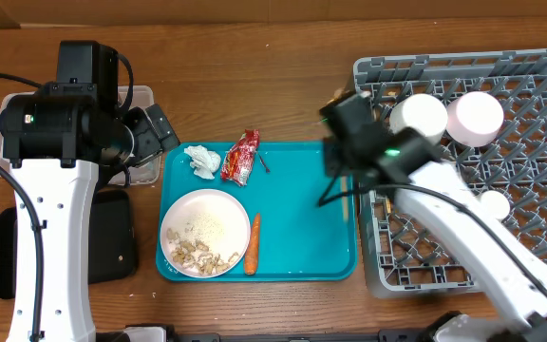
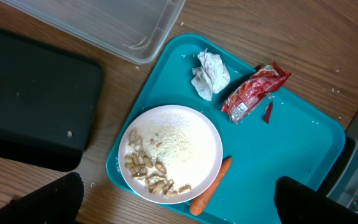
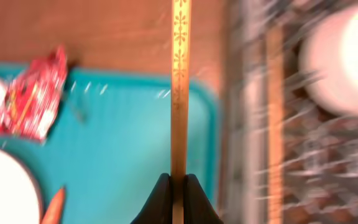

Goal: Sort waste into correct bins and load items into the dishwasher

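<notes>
A brown wooden table [image 1: 283, 76] lies under me; the room beyond it is out of view. The teal tray [image 1: 302, 237] sits mid-table. On it, the plate [image 1: 205, 233] is near-left and carries rice [image 1: 209, 228] and food scraps [image 1: 198, 255]. The carrot [image 1: 252, 243] lies just right of the plate, with the tissue [image 1: 201, 161] and wrapper [image 1: 240, 157] at the far edge.

My left gripper [image 2: 179, 194] hangs near the tray's left edge with its fingers apart. The clear tub [image 2: 104, 25] is far-left and the black tray [image 2: 30, 93] near-left.

My right gripper [image 3: 178, 186] is clamped on the chopsticks [image 3: 179, 93], above the tray's right edge. The grey rack [image 1: 539, 76] stands just right, holding two bowls [image 1: 418, 116].
</notes>
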Motion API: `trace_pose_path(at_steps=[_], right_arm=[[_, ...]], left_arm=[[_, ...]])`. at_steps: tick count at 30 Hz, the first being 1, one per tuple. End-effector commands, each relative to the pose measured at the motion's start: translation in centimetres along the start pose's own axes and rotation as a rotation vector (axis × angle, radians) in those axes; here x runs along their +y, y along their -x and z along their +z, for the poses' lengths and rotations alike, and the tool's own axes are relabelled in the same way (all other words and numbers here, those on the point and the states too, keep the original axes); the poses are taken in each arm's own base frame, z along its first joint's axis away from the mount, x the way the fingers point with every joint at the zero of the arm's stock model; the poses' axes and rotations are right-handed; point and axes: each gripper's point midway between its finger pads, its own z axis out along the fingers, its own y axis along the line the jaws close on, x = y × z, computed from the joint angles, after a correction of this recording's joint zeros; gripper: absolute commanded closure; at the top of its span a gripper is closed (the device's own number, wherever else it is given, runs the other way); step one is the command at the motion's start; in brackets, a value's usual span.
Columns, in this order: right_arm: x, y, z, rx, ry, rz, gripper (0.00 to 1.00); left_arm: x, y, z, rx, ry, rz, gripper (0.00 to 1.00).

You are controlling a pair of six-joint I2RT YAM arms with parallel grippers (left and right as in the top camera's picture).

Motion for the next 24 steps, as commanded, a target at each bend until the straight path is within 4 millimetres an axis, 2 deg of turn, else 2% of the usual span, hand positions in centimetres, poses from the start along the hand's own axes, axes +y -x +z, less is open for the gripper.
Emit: trace_pose_path(at_steps=[1, 5, 10, 11, 12, 13, 14, 18, 22, 24], right_arm=[[-4.1, 1.0, 0.8, -0.009, -0.129, -0.044, 0.96], [-7.1, 0.3, 2.9, 0.052, -0.183, -0.040, 0.96], [-7.4, -1.4, 5.2, 0.147, -0.159, -0.067, 0.96], [-7.4, -1.6, 5.5, 0.156, -0.162, -0.064, 0.88], [-7.4, -1.6, 5.6, 0.160, -0.163, -0.055, 0.73], [-7.3, -1.6, 5.6, 0.158, -0.165, -0.042, 0.64], [-7.2, -1.5, 5.3, 0.152, -0.161, -0.027, 0.60], [-6.4, 0.6, 2.2, 0.059, -0.098, 0.070, 0.53], [-5.9, 3.3, -4.3, -0.117, 0.003, 0.128, 0.48], [-6.2, 3.9, -7.7, -0.206, 0.034, 0.141, 0.44]], left_arm=[[-0.1, 0.3, -0.2, -0.008, -0.008, -0.010, 0.00], [-0.1, 0.3, -0.2, -0.008, -0.008, -0.010, 0.00], [-0.1, 0.3, -0.2, -0.008, -0.008, -0.010, 0.00], [-0.1, 0.3, -0.2, -0.007, -0.008, -0.010, 0.00], [-0.1, 0.3, -0.2, -0.008, -0.008, -0.010, 0.00], [-0.1, 0.3, -0.2, -0.008, -0.008, -0.010, 0.00], [-0.1, 0.3, -0.2, -0.008, -0.008, -0.010, 0.00], [-0.1, 0.3, -0.2, -0.008, -0.008, -0.010, 0.00], [-0.1, 0.3, -0.2, -0.008, -0.008, -0.010, 0.00], [-0.4, 0.2, -0.2, 0.002, -0.023, -0.014, 0.00]])
